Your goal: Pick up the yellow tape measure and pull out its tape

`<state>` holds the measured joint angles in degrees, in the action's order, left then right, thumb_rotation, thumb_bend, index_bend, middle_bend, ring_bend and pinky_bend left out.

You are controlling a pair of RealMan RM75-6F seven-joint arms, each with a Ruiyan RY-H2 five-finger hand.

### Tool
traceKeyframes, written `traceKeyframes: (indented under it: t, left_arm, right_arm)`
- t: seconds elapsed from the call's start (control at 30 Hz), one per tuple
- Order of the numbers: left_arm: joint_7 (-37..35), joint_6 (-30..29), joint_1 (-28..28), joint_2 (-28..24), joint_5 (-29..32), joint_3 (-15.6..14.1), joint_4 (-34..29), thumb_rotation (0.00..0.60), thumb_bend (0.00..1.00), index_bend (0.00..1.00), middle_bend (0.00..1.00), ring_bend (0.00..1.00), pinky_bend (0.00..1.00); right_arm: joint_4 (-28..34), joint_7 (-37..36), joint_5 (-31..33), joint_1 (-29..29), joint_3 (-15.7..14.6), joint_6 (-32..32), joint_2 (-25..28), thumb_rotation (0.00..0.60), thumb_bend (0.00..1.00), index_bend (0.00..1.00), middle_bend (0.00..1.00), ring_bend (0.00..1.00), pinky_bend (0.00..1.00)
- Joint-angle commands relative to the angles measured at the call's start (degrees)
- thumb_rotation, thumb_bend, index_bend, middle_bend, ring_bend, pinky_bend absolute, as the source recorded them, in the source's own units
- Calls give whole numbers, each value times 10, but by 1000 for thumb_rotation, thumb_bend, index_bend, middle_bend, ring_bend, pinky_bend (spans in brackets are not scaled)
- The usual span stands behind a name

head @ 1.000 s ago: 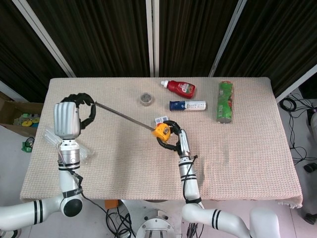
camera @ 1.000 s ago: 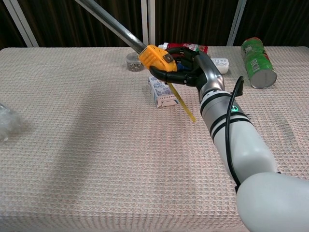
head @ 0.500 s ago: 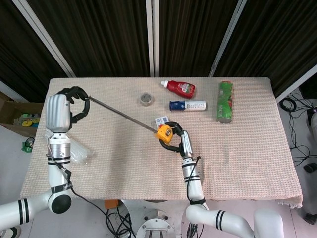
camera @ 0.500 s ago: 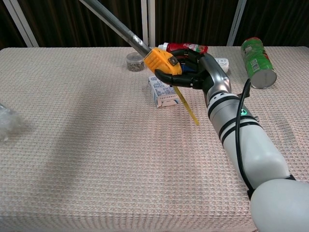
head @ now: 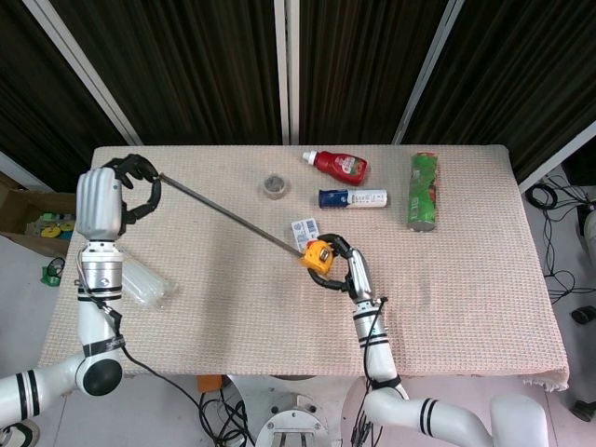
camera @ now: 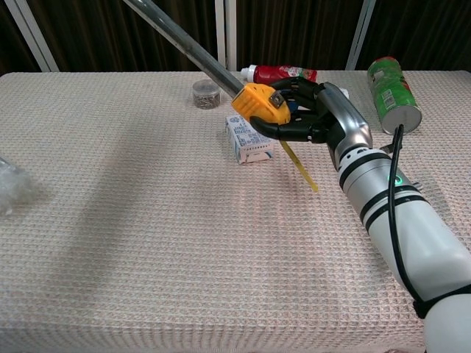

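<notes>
Table (head: pixel 466 279) with a beige woven cloth fills most of both views, dark curtains behind it at the top.

Right arm comes up from the bottom centre of the head view and from the lower right in the chest view. Right hand (camera: pixel 324 118) sits just right of frame centre, raised off the cloth, fingers curled round the yellow tape measure (camera: pixel 261 103), gripping it. A thin yellow strap hangs down from the case toward the cloth.

Left arm stands at the left edge of the head view. Left hand (head: pixel 107 191) is in the upper left, fingers curled in, pinching the far end of the tape (head: pixel 228 216). The tape is pulled out, a long straight grey strip running diagonally from the left hand down-right to the case in the right hand. In the chest view it runs off the top edge, left of centre; left hand not seen there.

Green can (head: pixel 424 189) lies on its side at upper right. Red bottle (head: pixel 339 165) lies at top centre, a white and blue bottle (head: pixel 354 197) just below it. Clear plastic bottle (head: pixel 144 284) lies at the left edge of the cloth, beside the left arm. Small white carton (camera: pixel 249 140) lies on the cloth just under the tape measure. Small round clear tub (head: pixel 275 185) sits at top centre, left of the red bottle.
</notes>
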<state>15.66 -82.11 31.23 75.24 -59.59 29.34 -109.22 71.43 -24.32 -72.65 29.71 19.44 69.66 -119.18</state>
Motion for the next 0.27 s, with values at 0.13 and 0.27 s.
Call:
traceKeyframes:
  t: [0.13, 0.27]
  left_arm:
    - [-6, -1, 1, -4, 2, -2, 2, 600, 586, 596, 573, 514, 578]
    - [-10, -2, 1, -8, 5, -3, 2, 600, 585, 597, 573, 514, 578]
  right_arm:
    - [1, -5, -10, -8, -11, 2, 12, 600, 329, 740, 616, 531, 290]
    - [1, -10, -10, -12, -13, 2, 16, 600, 329, 742, 616, 531, 290]
